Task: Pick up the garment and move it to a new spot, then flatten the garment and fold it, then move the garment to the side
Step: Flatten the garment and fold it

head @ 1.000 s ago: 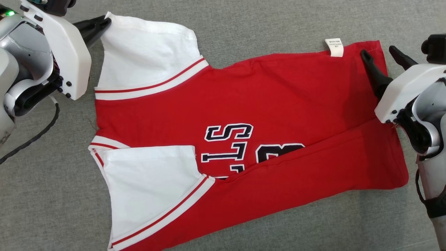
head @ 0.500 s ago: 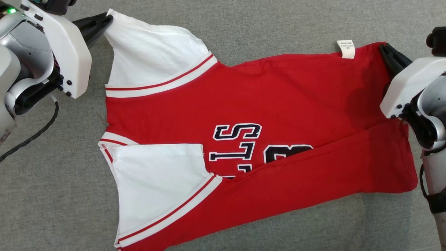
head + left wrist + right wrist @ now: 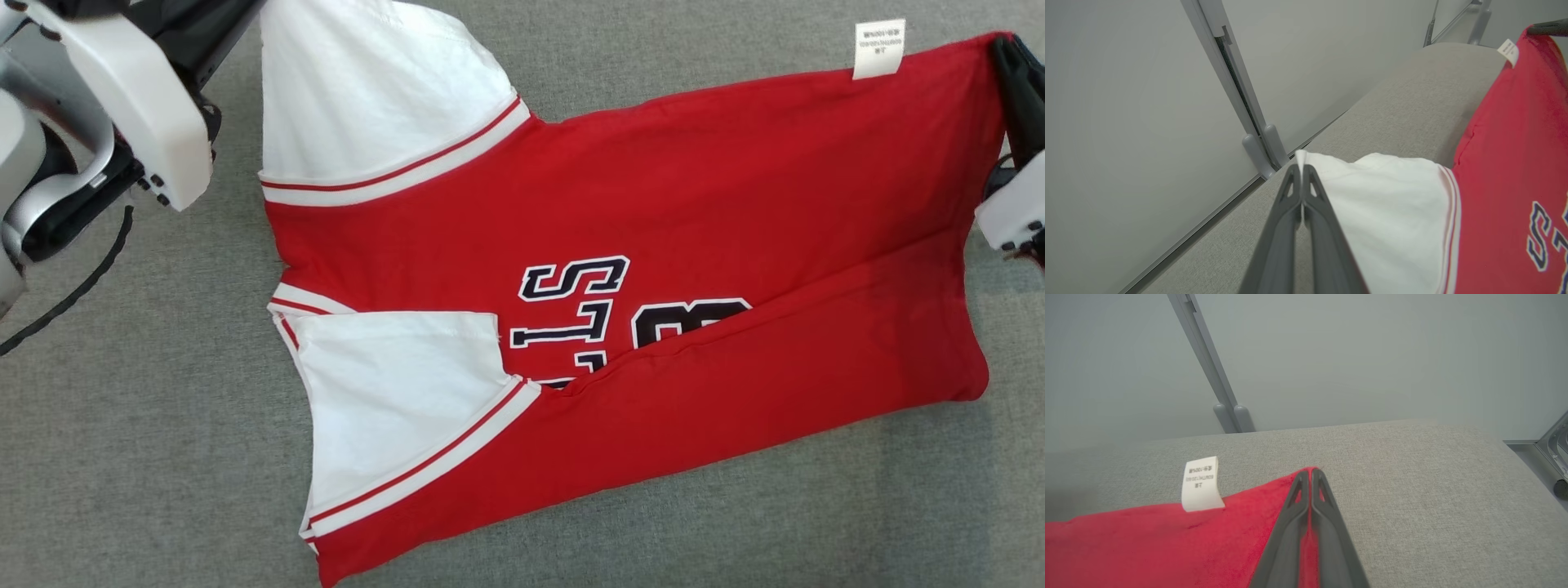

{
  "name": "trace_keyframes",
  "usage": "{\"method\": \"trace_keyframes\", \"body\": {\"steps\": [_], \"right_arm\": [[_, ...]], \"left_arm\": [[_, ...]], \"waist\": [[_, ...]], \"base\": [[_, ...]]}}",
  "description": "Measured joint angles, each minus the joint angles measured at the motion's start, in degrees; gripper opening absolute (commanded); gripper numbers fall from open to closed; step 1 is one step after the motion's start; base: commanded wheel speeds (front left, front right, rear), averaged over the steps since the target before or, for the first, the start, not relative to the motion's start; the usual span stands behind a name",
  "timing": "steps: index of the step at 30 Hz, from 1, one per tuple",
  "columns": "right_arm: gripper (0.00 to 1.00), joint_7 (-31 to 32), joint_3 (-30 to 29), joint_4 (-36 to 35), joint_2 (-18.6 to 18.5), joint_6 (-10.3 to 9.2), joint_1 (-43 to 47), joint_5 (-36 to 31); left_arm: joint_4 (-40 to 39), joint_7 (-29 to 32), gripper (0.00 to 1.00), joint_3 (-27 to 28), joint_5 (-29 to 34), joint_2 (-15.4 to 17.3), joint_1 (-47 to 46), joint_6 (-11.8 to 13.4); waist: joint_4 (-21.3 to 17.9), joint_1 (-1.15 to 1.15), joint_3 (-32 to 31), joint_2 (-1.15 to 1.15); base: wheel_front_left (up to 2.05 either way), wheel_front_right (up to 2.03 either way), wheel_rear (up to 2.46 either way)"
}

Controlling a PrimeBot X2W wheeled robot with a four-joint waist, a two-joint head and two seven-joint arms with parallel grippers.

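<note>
Garment [image 3: 653, 245], red and white, spread half-folded on grey fabric surface [image 3: 122, 449] in head view, left gripper [image 3: 245, 12] at far white sleeve [image 3: 367, 90], right gripper [image 3: 1006, 65] at hem corner, left wrist view, fingers [image 3: 1282, 228] clenched on white sleeve tip, right wrist view, fingers [image 3: 1286, 531] pinching red corner beside white label [image 3: 1201, 484]

Left tool [image 3: 1301, 165], right tool [image 3: 1310, 475]: both closed.

Grey fabric-covered surface [image 3: 735, 531], carrying one red-and-white jersey [image 3: 653, 204]. It spans from my left gripper [image 3: 1301, 167] to my right gripper [image 3: 1310, 475], its folded edge flat on my side of both jaws.
</note>
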Motion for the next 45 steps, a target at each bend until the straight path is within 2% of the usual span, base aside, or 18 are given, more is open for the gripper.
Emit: {"method": "trace_keyframes", "body": {"steps": [4,7,13,22,27,33,34,35,36,37,41,44,45], "right_arm": [[0.0,0.97,-0.34,-2.72,-1.15,0.0,3.83,2.01],[0.0,1.67,-0.71,-5.46,-1.98,0.0,7.85,4.13],[0.0,2.97,-3.67,-8.03,-3.15,-0.01,16.8,8.22],[0.0,3.89,-5.44,-6.32,-3.98,-0.01,23.1,9.46],[0.0,3.87,-5.31,-3.68,-3.46,-0.01,24.23,9.55],[0.0,2.79,-4.09,1.68,-2.77,-0.04,24.26,9.06],[0.12,2.5,-3.9,2.6,-2.38,-0.04,24.12,9.09],[0.38,2.05,-3.66,3.42,-2.04,-0.04,23.89,9.09],[0.61,1.52,-3.52,3.98,-1.91,-0.04,23.7,9.12],[1.0,0.41,-3.88,4.66,-1.81,-0.03,23.6,9.1],[1.0,-3.5,-5.9,4.75,-1.24,-0.05,25.0,10.18],[1.0,-7.95,-8.12,3.16,-1.31,-0.05,28.68,12.05],[1.0,-9.84,-8.84,2.69,-1.18,-0.05,29.69,12.89]], "left_arm": [[-3.05,-2.37,0.0,-0.08,-1.69,2.4,2.64,0.0],[-6.69,-4.25,0.0,0.49,-6.06,4.9,7.42,0.01],[-15.68,-7.86,0.0,0.62,-13.39,8.72,17.62,1.65],[-27.65,-11.49,0.0,-1.22,-17.56,13.29,31.25,7.01],[-29.73,-10.76,0.0,-2.47,-16.11,13.01,37.25,9.21],[-26.51,-8.39,0.0,-2.94,-12.58,9.26,40.9,10.82],[-25.91,-8.26,0.0,-3.07,-12.28,8.51,41.4,11.09],[-25.4,-8.4,0.29,-3.02,-12.48,7.55,42.13,11.25],[-25.12,-8.59,0.76,-3.07,-13.5,6.7,42.83,11.41],[-24.65,-8.88,1.0,-3.11,-13.78,6.01,43.47,11.78],[-23.36,-12.67,1.0,-0.68,-13.78,4.36,45.56,14.83],[-22.26,-14.03,1.0,3.66,-10.62,2.48,48.62,20.78],[-22.18,-14.06,1.0,7.51,-8.9,1.1,50.13,23.23]], "waist": [[0.72,0.0,-1.4,0.0],[1.34,0.0,-3.0,0.0],[2.97,0.0,-6.27,0.0],[4.41,0.0,-9.15,0.0],[4.89,0.0,-9.25,0.0],[5.54,0.0,-9.05,0.0],[5.56,0.0,-9.11,0.0],[5.57,0.0,-9.18,0.0],[5.57,0.0,-9.27,0.0],[5.56,0.0,-9.38,0.0],[5.61,0.0,-10.24,0.0],[5.93,0.0,-10.93,0.0],[6.13,0.0,-11.08,0.0]], "base": [[0.0,0.0,0.0],[0.0,0.0,0.0],[0.0,0.0,0.0],[0.0,0.0,0.0],[0.0,0.0,0.0],[0.0,0.0,0.0],[0.0,0.0,0.0],[0.0,0.0,0.0],[0.0,0.0,0.0],[0.0,0.0,0.0],[0.0,0.0,0.0],[0.0,0.0,0.0],[0.0,0.0,0.0]]}}
